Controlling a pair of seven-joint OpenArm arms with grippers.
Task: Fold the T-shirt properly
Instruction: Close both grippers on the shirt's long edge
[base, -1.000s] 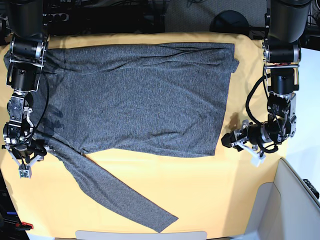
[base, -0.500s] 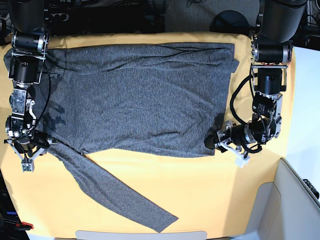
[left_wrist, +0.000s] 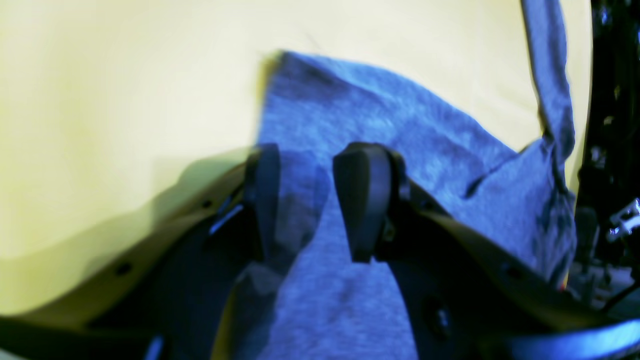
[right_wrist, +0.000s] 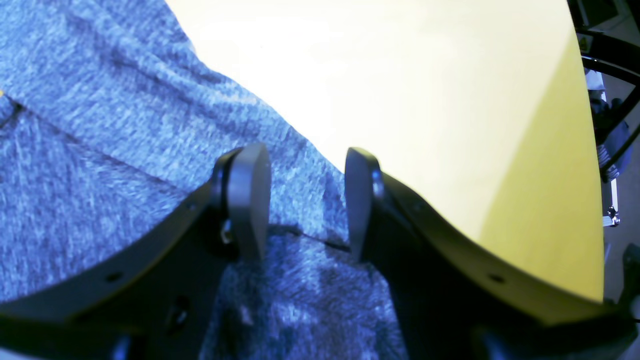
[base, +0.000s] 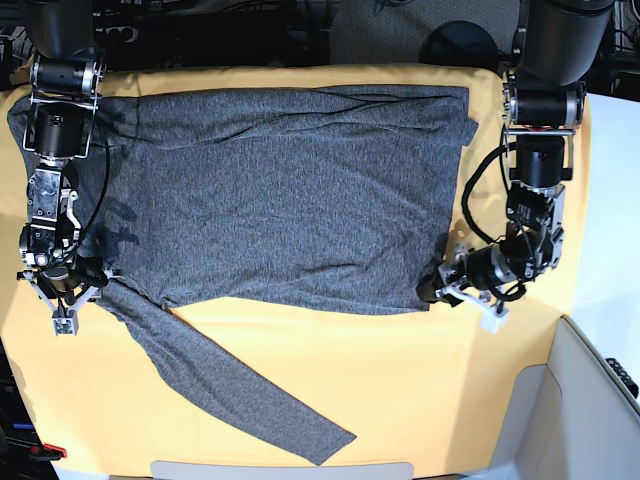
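In the wrist views, both grippers are seen with jaws parted astride fabric, not yet clenched: the left gripper (left_wrist: 305, 200) over the T-shirt's (base: 280, 200) hem corner, the right gripper (right_wrist: 305, 200) over the seam at the sleeve root. Compared with a second ago, both have been brought inward from the yellow-orange cloth sheet (base: 420, 380) onto the garment's near edge, so a two-point pickup for the first fold is judged imminent. The T-shirt lies spread flat across the sheet, one sleeve trailing toward the front; the only container present is a pale grey bin.

A yellow-orange cloth sheet (base: 400, 380) covers the table under bright, even light. At twelve o'clock lies a dark floor with a grey mat (base: 400, 30) and black cables. A pale grey bin (base: 590, 400) sits at five o'clock.
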